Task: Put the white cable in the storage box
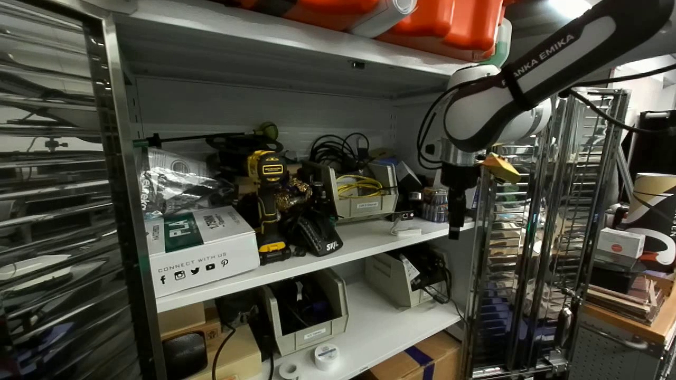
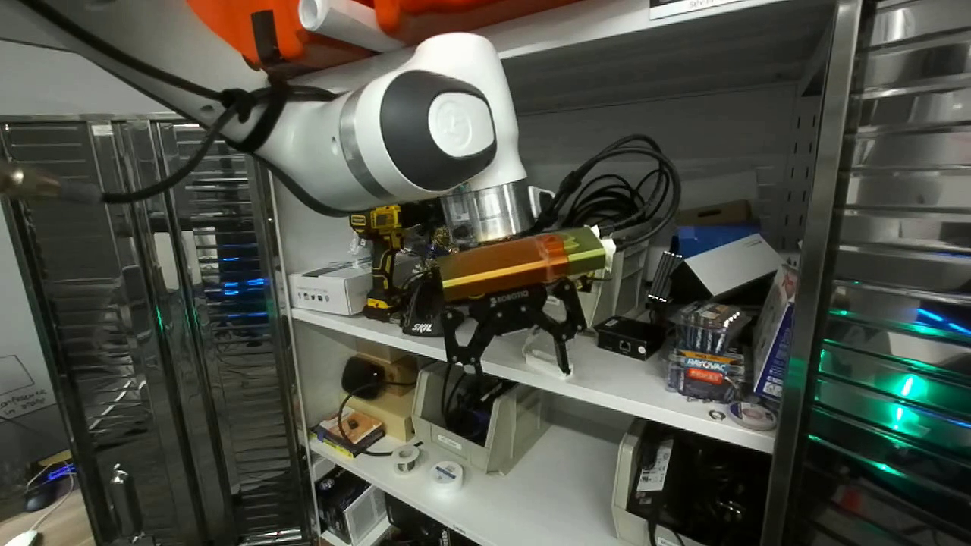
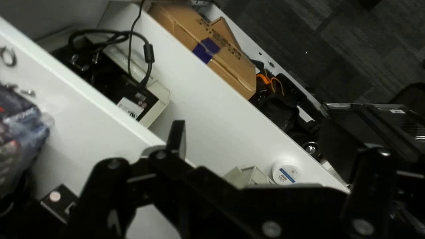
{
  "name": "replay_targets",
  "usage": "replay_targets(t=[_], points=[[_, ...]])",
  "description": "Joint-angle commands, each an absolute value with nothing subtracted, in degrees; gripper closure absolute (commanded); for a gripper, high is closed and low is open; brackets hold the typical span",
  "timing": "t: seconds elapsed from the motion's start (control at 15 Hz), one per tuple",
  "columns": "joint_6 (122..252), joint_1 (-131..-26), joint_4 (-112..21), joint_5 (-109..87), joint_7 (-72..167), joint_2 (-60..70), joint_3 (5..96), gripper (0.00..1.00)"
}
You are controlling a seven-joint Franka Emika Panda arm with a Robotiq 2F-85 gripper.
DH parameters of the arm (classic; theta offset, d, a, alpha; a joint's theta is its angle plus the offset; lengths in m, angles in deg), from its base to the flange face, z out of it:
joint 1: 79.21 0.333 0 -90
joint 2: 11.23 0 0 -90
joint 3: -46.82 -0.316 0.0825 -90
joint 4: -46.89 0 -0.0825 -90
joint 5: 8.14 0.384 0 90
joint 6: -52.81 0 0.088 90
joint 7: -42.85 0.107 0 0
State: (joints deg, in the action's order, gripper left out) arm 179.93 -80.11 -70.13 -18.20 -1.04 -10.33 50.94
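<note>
Gripper [image 2: 522, 371] hangs near the front edge of the shelf [image 1: 364, 238], fingers [image 2: 466, 355] well apart. White cable [image 1: 407, 232] lies on that shelf, beyond the gripper (one finger partly hides it in an exterior view). Grey storage bin [image 1: 364, 211], yellow cable [image 1: 359, 186] inside, stands farther back.

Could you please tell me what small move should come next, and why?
I'd probably ease the black two-fingered end effector toward the looped white cable: the jaws stand open, and the cable lies ungrasped on the flat white shelf.
</note>
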Motion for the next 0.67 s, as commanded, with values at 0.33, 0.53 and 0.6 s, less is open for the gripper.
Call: replay_targets(t=[0.33,0.53,0.6], points=[[178.1,-81.4,-58.4,-7.6,-23.2,-3.3,48.6,0.0],[174.2,-81.8,-54.7,-8.9,-27.0,-0.7,48.3,0.0],[172.2,-81.9,-53.1,-9.9,-28.5,0.2,48.3,0.0]])
